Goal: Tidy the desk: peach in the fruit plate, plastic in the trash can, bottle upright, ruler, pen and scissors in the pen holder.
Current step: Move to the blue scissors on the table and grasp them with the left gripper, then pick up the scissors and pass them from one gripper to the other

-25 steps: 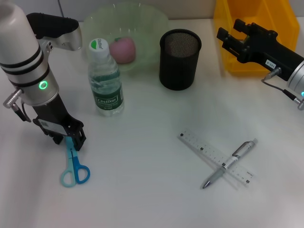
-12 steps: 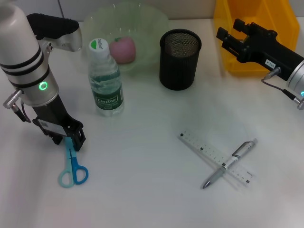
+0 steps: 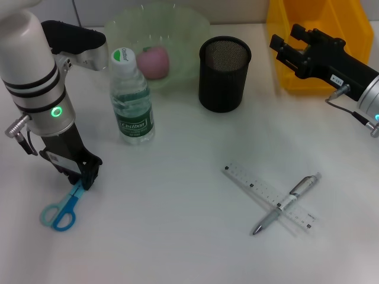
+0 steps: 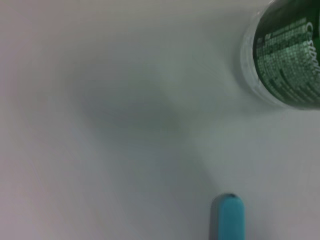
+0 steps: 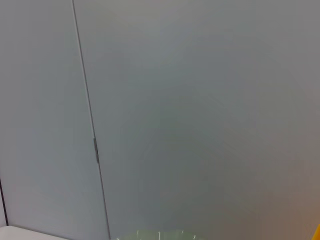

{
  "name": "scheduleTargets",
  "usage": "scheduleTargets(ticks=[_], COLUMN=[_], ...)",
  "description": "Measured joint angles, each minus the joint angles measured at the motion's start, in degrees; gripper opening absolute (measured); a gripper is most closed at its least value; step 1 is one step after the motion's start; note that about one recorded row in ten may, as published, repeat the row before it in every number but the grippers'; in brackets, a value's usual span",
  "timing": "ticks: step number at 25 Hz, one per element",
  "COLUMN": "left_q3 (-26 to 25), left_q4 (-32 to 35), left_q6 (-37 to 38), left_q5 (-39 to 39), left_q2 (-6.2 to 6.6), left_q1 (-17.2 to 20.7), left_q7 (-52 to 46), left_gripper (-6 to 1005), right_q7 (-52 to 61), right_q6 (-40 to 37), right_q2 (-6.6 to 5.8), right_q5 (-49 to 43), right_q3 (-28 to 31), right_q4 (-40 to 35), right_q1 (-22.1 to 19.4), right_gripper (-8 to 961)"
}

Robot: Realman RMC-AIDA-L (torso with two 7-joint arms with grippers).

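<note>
The worktop (image 3: pixel 195 148) is a plain white surface, and the right wrist view shows a grey panelled wall (image 5: pixel 200 110) behind it. Compared with a second ago, the blue scissors (image 3: pixel 61 208) have swung round: their handles now point toward the robot's left, where before they lay straight toward the near edge. The left gripper (image 3: pixel 83 176) has shifted slightly with them and is closing on the blade end at the worktop's left side. The right gripper (image 3: pixel 285 42) has not moved; it hovers with its fingers apart in front of the yellow trash can (image 3: pixel 314 44).

The pale green fruit plate (image 3: pixel 177 35) holds the pink peach (image 3: pixel 153 61). The black mesh pen holder (image 3: pixel 224 74) stands beside it, with nothing visible inside. The bottle (image 3: pixel 131 100) stands upright near the plate. The ruler (image 3: pixel 260 192) lies flat with the pen (image 3: pixel 290 201) crossed over it.
</note>
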Motion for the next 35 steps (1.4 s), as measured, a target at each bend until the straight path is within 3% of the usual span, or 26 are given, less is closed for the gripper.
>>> scheduleTargets(ticks=[8,23,28,35], left_q3=[0.1,1.5,1.1,0.6], left_q4=[0.2,3.5,8.1,20.2], left_q6=[0.3,2.1,3.2,7.2], left_q5=[0.0,0.0,0.0,0.0], left_q2=[-0.11,-0.18,-0.19,-0.37], left_q1=[-0.3,-0.6,0.0,3.6], left_q7=[0.2,0.2,0.2,0.2], left_gripper=[214,214,214,215], right_q7=[0.0,0.0,0.0,0.0], right_q6=[0.0,0.1,0.1,-0.4], right_q2=[0.0,0.0,0.0,0.04], right_q5=[0.0,0.0,0.0,0.0], right_q3=[0.0,0.1,0.7,1.2], right_q4=[0.1,0.1,0.1,-0.3], right_q1=[0.0,0.1,0.1,0.1], right_gripper=[553,553,553,553])
